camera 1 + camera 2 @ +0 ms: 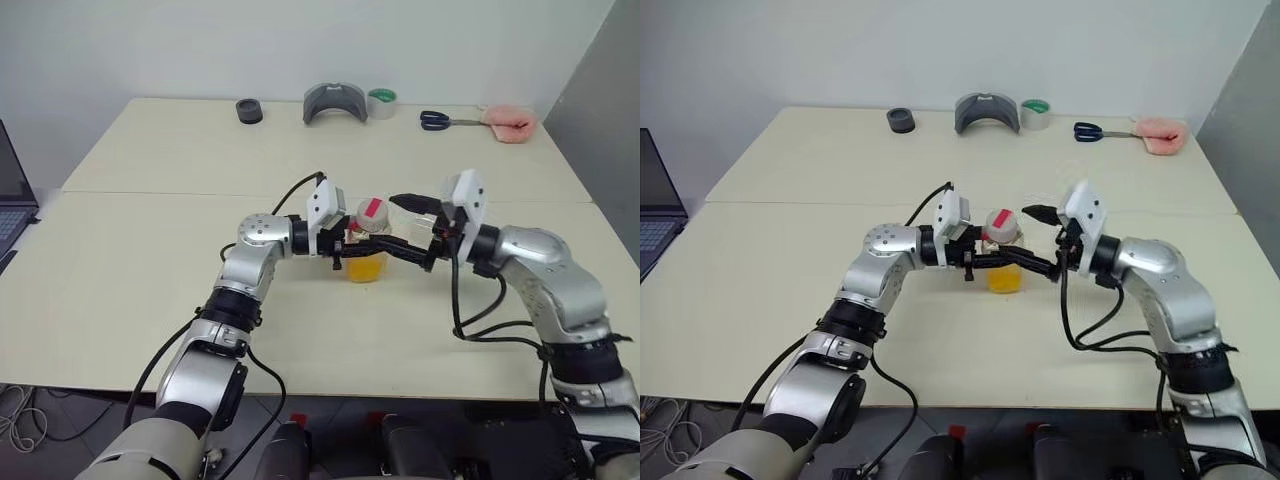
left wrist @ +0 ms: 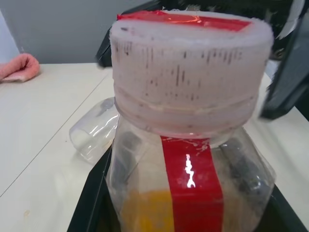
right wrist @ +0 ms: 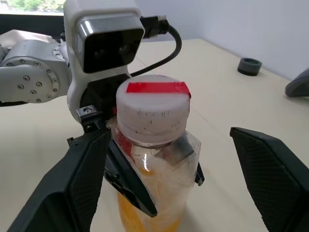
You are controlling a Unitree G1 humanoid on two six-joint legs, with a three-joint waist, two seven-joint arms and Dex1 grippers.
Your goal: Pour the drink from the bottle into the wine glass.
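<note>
Bottle [image 1: 367, 247] stands mid-table, cap [image 3: 152, 114] on, drink [image 1: 365, 268] filling its lower part. Left gripper [image 1: 348, 246] is clamped on the body. Right gripper [image 1: 415, 232] straddles the cap, fingers spread wide, holding nothing. Glass [image 2: 94, 129] lies tipped just behind. Judgement: centre right fingers on cap, close firmly, twist while left holds steady.

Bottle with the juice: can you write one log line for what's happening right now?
left gripper: shut on clear plastic bottle, white cap on | right gripper: open around cap | wine glass: lying on table
</note>
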